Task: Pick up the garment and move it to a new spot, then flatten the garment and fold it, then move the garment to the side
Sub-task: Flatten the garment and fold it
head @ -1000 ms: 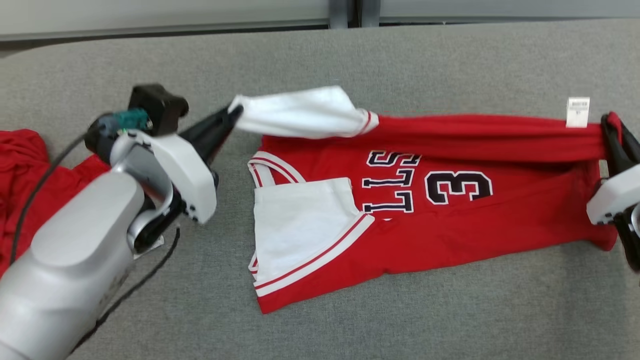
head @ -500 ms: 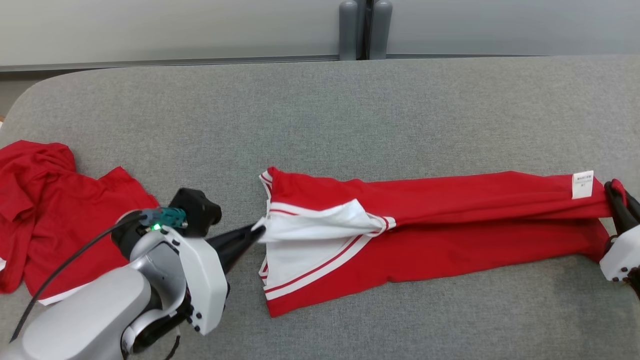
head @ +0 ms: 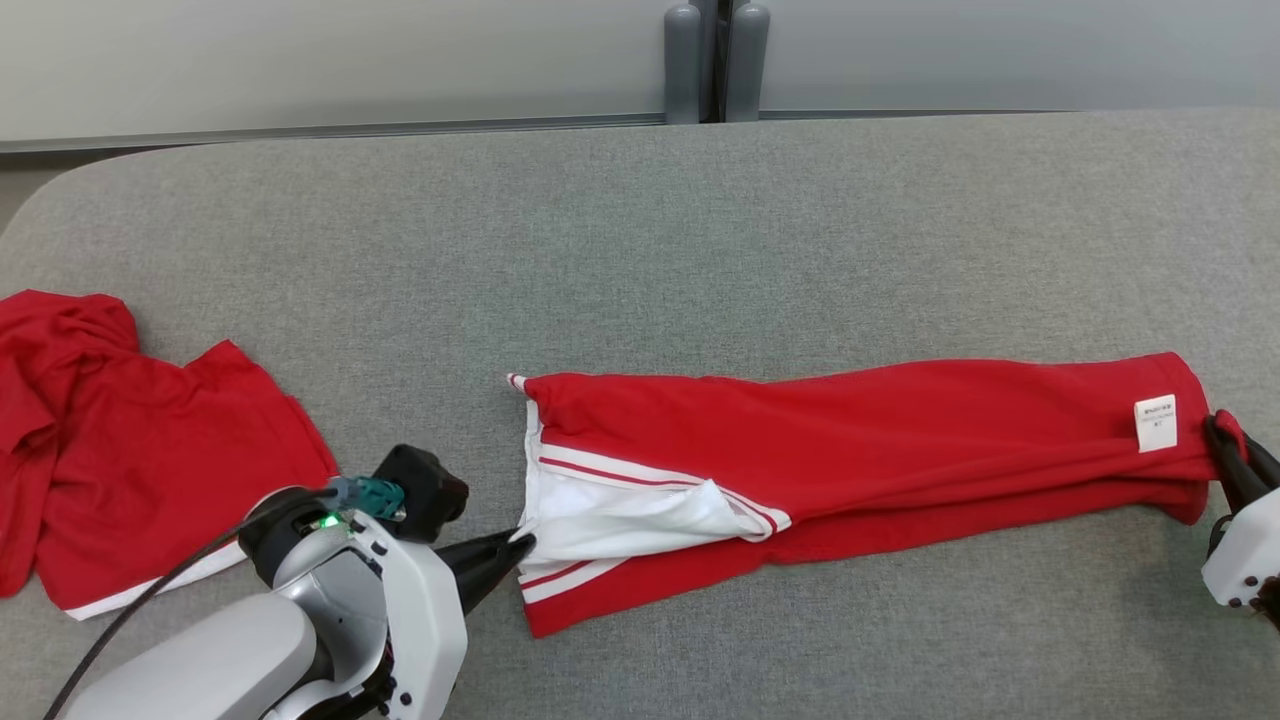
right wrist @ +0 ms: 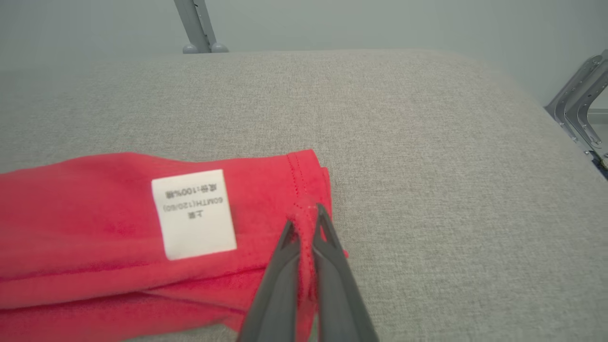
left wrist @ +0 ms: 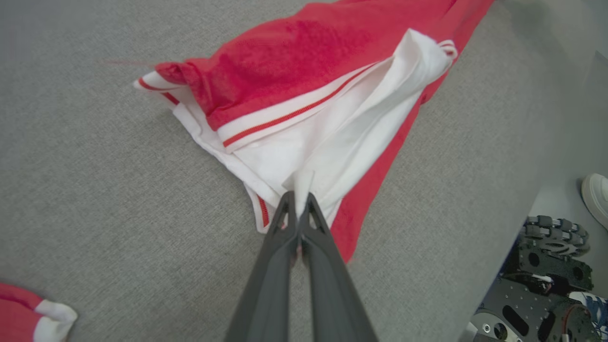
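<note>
Left gripper (left wrist: 298,202): jaws pinched tight on the white sleeve fabric at one end of the garment (head: 850,450), fingers low over the table (head: 700,250). Right gripper (right wrist: 306,218): clamped on the red hem corner at the opposite end, a ridge of hem caught between the two fingers.

Garment is held between the two grips and lies as a long narrow band across the near middle of the grey padded table. It's doubled lengthwise, red layer on top. White sleeve panel with red-and-white trim pokes out from under that layer at the left gripper's end. White care label (head: 1155,423) sits face up on the top layer, just beside the right gripper.

Second red garment (head: 150,450) lies crumpled at the table's left side, well apart from the band and near the left forearm. Two grey posts (head: 705,60) stand behind the far edge. Past the near edge, the left wrist view catches dark machinery (left wrist: 551,266) and a pale shoe (left wrist: 596,194) on the floor.
</note>
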{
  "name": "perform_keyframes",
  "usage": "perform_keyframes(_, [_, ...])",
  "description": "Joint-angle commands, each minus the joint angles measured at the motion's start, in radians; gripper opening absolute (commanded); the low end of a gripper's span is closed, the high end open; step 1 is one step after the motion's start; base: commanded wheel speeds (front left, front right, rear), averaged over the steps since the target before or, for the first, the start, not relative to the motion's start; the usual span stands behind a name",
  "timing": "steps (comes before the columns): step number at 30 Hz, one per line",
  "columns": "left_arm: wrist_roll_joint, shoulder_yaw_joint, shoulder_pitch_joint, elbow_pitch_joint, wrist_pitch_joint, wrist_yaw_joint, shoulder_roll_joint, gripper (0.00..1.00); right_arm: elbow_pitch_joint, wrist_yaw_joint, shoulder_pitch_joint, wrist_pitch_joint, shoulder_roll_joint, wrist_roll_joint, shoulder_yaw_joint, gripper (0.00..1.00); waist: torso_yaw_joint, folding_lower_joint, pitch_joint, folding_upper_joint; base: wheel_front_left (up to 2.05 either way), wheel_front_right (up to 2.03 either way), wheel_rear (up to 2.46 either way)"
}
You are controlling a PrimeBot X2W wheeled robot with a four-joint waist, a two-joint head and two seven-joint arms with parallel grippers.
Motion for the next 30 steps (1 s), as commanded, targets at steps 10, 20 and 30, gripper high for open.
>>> perform_keyframes(10, [0.031,-0.013,0.033,0.070,-0.045,0.022,-0.021,1.00,0.032,-0.002,0.017,-0.027,-0.007,0.005,-0.071,1.00,-0.004,0.0000,-0.011,0.0000,0.00,0.00,0.00])
perform_keyframes(20, [-0.034,0.187,0.020,0.078,-0.312,0.122,-0.079,1.00,-0.066,-0.002,-0.012,-0.175,0.038,-0.072,-0.149,1.00,0.007,0.0000,-0.030,0.0000,0.00,0.00,0.00])
perform_keyframes(30, [0.007,0.422,0.092,0.137,-0.511,0.197,-0.206,1.00,-0.264,-0.002,0.063,-0.205,0.143,-0.244,-0.262,1.00,0.028,0.0000,-0.062,0.0000,0.00,0.00,0.00])
